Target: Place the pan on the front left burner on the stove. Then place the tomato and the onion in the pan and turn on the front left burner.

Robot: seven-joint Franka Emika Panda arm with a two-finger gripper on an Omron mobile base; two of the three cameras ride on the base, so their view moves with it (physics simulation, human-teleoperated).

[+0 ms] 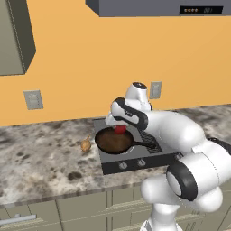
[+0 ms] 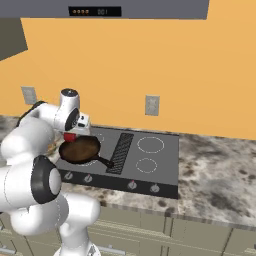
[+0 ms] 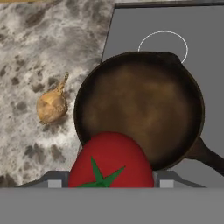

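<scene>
Round dark brown-black cast-iron pan [image 3: 140, 109], at the centre of the hand view, seated on the flat black glass stove [image 3: 210, 57]; short black handle running to the lower right of the frame. In the left base view, same pan [image 1: 113, 140] at frame centre on the stove's [image 1: 131, 158] left part, handle pointing right toward the ribbed central grille [image 1: 151, 140]. In the right base view, pan [image 2: 80, 150] at left of centre, handle angled down-right to the grille [image 2: 121, 150]. Front left burner ring mostly covered by the pan, not clearly traceable.

Glossy red tomato [image 3: 110, 161] with green star-shaped calyx at the bottom centre of the hand view, overlapping the pan's near rim, flanked low on both sides by grey finger parts. Fingers [image 1: 120, 131] clamped on the tomato [image 1: 120, 130], held just above the pan's far rim in the left base view; red shape [image 2: 70, 136] under the white hand at the pan's upper left in the right base view.

Tan-yellow papery onion [image 3: 52, 105] with pointed tip lying on the speckled grey-brown stone counter [image 3: 39, 43], left of the pan, apart from it; also [image 1: 85, 145] just left of the stove.

White ring outline [image 3: 163, 43] beyond the pan, upper centre. Small grey knobs [image 1: 122, 165] along the stove's front edge. Orange wall [image 1: 90, 54] behind.
</scene>
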